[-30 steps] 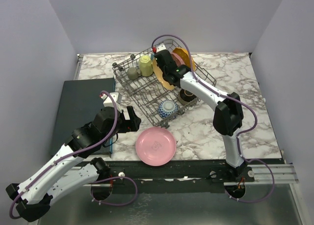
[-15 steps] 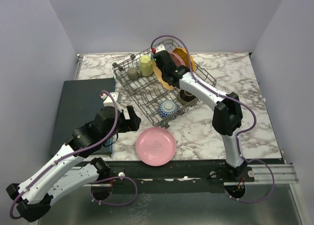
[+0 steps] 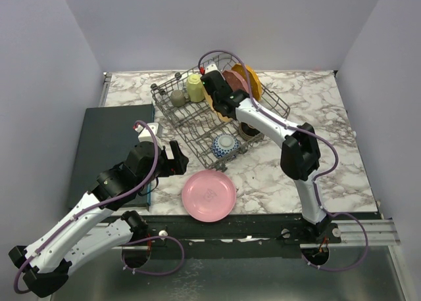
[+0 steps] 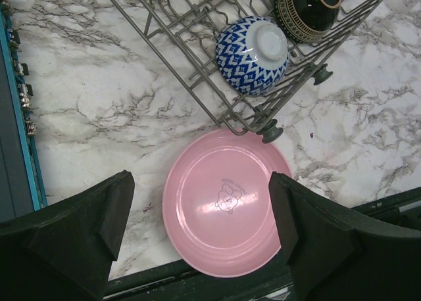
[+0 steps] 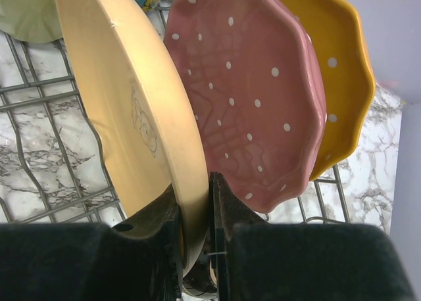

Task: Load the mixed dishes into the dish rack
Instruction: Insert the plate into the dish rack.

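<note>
A plain pink plate [image 3: 208,194] lies flat on the marble near the front edge. My left gripper [image 3: 176,158] hovers open beside it; in the left wrist view the left gripper [image 4: 199,190] has the pink plate [image 4: 227,202] between its spread fingers, which do not touch it. My right gripper [image 3: 217,94] is shut on the rim of a peach plate [image 5: 125,104] held upright in the dish rack [image 3: 174,117]. Behind it stand a pink white-dotted scalloped plate [image 5: 250,97] and an orange scalloped plate [image 5: 342,71]. The rack also holds a blue-patterned bowl [image 4: 253,54], a dark bowl [image 4: 306,8], a yellow mug [image 3: 195,87] and an olive mug [image 3: 178,98].
A dark flat mat [image 3: 108,143] with a teal edge [image 4: 23,117] lies left of the rack. A black rail [image 3: 263,225] runs along the table's front edge just below the pink plate. Grey walls close in the back and both sides.
My right gripper has shifted slightly left and down over the rack with the peach plate in it. The left arm and the pink plate have stayed put.
</note>
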Tool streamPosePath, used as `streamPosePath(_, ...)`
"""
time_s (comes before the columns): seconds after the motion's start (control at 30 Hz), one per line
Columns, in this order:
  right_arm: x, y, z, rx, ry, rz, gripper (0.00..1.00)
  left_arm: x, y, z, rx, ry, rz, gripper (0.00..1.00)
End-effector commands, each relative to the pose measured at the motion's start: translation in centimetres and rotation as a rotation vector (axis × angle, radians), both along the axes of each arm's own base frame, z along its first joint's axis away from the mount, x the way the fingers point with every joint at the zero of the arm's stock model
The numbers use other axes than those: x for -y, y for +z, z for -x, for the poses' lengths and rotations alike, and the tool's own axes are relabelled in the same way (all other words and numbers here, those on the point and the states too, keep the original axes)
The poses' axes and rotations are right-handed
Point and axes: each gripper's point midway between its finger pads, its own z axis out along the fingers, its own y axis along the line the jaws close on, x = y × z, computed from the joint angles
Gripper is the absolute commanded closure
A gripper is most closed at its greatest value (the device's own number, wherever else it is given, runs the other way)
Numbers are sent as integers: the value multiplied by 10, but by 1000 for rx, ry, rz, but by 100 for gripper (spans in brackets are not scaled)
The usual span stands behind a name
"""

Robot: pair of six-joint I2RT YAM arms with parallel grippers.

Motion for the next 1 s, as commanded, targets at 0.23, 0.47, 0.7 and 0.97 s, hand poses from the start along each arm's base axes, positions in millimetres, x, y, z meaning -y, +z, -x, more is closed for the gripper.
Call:
streamPosePath(0.23,-5,-35,6,-83,-3,15,99,-3,0,-2,11,7,-5,9)
streamPosePath(0.47,-8,-31,6,-81,1,5,85,-3,0,-2,11,8,-5,9)
streamPosePath(0.7,-11,-25,7,-70,5,-6,56,-2,-1,-2,10,7,-6,9)
streamPosePath(0.97,-15,-18,7,-58,11,-17,48,-2,-1,-2,9,7,-5,9)
